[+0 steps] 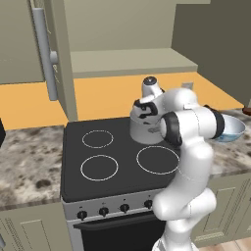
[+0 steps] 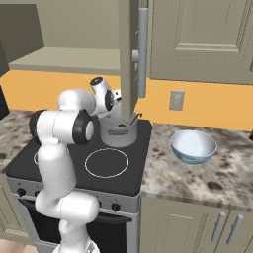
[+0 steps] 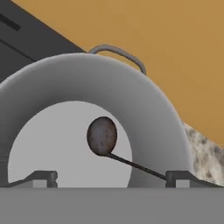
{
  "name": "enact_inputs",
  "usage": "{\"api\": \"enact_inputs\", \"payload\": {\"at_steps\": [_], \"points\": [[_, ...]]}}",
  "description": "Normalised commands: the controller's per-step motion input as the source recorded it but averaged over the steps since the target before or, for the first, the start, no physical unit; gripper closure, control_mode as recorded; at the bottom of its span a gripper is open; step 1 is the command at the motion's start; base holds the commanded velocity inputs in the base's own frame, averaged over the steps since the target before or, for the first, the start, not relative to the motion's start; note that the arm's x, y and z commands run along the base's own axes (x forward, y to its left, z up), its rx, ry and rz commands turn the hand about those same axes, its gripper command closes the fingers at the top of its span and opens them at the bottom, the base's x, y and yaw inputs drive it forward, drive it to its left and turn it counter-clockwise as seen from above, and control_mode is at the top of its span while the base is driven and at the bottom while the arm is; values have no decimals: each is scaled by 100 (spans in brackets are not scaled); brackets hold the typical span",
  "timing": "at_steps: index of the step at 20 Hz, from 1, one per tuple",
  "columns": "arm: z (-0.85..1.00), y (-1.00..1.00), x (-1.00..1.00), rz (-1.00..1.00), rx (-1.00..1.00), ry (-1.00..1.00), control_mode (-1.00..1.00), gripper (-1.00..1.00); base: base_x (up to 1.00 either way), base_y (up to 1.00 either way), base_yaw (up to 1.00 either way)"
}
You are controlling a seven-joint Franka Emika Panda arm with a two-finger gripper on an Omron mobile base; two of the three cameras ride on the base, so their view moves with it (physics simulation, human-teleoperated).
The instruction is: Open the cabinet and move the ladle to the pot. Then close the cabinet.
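Ladle point(image 3: 103, 136) lying inside the pot point(image 3: 144, 109), round dark bowl resting on the grey floor, thin handle slanting up against the inner wall toward the right fingertip. Gripper point(image 3: 111, 177) poised just above the pot's rim, jaws spread wide with nothing between them; ladle free of both tips, apparently just let go, so the wide stance likely serves to clear the handle. Seen from the right side, hooked end of the handle poking above the rim close to the hand. Pot standing on the back right ring of the black stove point(image 1: 98, 162), one looped side handle facing the orange wall point(image 1: 112, 95). White arm point(image 1: 188, 147) bent over the stove from the front, wrist tipped down into the pot. Cabinet point(image 2: 129, 54) overhead with a door swung out edge-on, long silver bar handle point(image 2: 143, 52) hanging well left of the pot; second door's position hard to judge from here. Pale-blue bowl point(image 2: 193, 146) on the speckled counter point(image 2: 197, 178), right of the stove, well apart from the pot. Remaining work, by the look of it: lift clear, push the door shut.
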Motion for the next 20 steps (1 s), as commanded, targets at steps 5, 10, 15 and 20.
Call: {"api": "enact_inputs", "payload": {"at_steps": [5, 10, 15, 20], "points": [[32, 0, -58, 0, 0, -2, -100, -100, 0, 0, 0], [30, 0, -63, 0, 0, -1, -100, -100, 0, 0, 0], [34, 0, -68, 0, 0, -1, -100, -100, 0, 0, 0], [50, 3, -65, -1, 0, 0, -100, -100, 0, 0, 0]]}}
